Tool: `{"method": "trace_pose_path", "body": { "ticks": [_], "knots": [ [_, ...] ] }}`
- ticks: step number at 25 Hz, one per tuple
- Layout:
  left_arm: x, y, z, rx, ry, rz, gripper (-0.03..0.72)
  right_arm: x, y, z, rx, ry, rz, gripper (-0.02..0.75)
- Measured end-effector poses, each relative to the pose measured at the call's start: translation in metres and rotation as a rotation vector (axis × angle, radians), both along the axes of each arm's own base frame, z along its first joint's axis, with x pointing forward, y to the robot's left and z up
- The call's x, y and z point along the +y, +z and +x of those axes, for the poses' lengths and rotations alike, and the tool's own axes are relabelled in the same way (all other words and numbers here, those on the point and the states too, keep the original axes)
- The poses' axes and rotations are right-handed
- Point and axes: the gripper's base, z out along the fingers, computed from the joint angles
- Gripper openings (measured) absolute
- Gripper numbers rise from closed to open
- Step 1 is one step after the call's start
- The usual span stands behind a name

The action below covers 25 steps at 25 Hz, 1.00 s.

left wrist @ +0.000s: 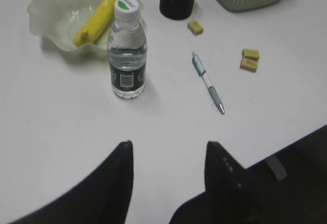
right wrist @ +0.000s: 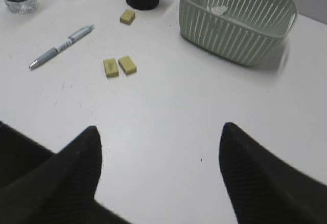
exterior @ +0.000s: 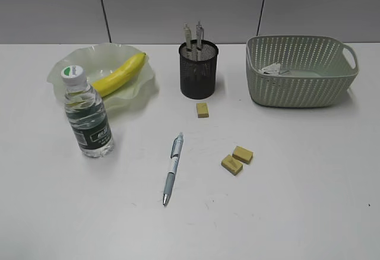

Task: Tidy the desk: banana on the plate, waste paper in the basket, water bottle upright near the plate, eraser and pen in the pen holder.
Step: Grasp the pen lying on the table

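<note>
Each gripper shows 2 matte black, tapered jaws with rounded tips.

Three erasers (exterior: 203, 110) (exterior: 242, 154) (exterior: 231, 164), one loose pen (exterior: 173, 168), two pens in the holder (exterior: 198, 69), one bottle (exterior: 88, 117), banana (exterior: 120, 74), plate (exterior: 80, 64), basket (exterior: 301, 70).

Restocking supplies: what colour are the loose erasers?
Mustard yellow erasers; clearest in the exterior view.

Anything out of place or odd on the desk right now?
Yes. One pen lies loose on the desk, and three erasers are out: one beside the pen holder, two mid-desk. No spill or damage shows.
</note>
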Motion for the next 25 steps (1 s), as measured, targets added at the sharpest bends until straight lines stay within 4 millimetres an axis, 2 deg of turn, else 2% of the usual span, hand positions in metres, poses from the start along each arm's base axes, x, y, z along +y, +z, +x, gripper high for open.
{"method": "trace_pose_path", "body": {
  "ticks": [6,9,12,19,25],
  "knots": [
    [0.027,-0.004,-0.035,-0.203,0.007,-0.129,0.341,0.019,0.016,0.036,-0.035,0.01,0.034,0.564],
    [0.031,-0.005,-0.039,-0.227,0.012,-0.135,0.34,0.032,0.021,0.06,0.006,0.034,0.006,0.564],
    [0.031,-0.005,-0.039,-0.226,0.016,-0.128,0.337,0.047,0.031,0.089,0.059,0.048,-0.033,0.564],
    [0.031,-0.006,-0.039,-0.228,0.016,-0.118,0.316,0.092,0.047,0.174,0.244,0.059,-0.041,0.564],
    [0.032,-0.018,-0.038,-0.181,-0.011,-0.01,0.313,0.132,0.032,0.242,0.483,0.044,-0.035,0.564]
  ]
}}
